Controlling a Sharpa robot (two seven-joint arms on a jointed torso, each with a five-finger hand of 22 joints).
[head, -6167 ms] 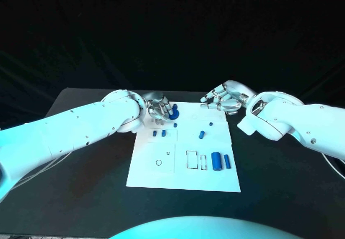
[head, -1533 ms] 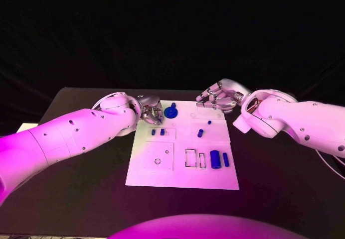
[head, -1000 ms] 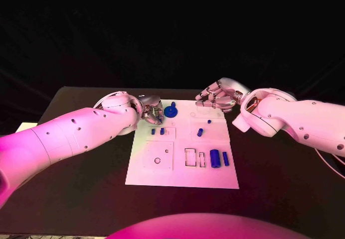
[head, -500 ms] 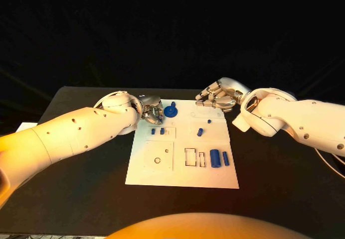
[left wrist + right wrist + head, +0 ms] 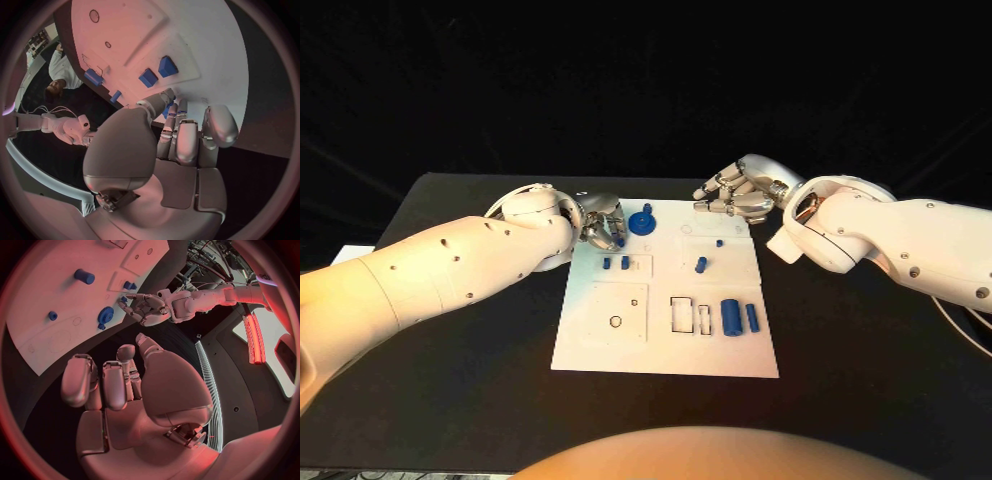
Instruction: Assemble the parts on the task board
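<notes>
— Parts first: where do they sit?
— On the task board (image 5: 668,345), the white plate in the middle of the black worktop (image 5: 459,400). A round blue part with a stub (image 5: 642,222) stands at the board's far end, toward the left. Two small blue parts (image 5: 615,263) stand side by side below it, a slanted small one (image 5: 701,266) lies near the middle, and a tiny one (image 5: 720,243) sits beyond that. Near the board's right edge a thick blue cylinder (image 5: 731,318) lies next to a thinner blue one (image 5: 751,318), both lengthwise.
— And the left hand?
— The left hand (image 5: 602,224) is at the board's far left corner, just beside the round part. In its wrist view the fingers (image 5: 187,140) are curled in together and I see a small blue part held between them; their tips are close to the board's edge, with the two small blue parts just ahead.
— Is it touching the round part?
— I cannot tell; they look very close from the head camera.
— The right hand?
— The right hand (image 5: 738,196) hovers at the board's far right corner, fingers (image 5: 103,382) bent inward over the palm, holding nothing. It is clear of every part.
</notes>
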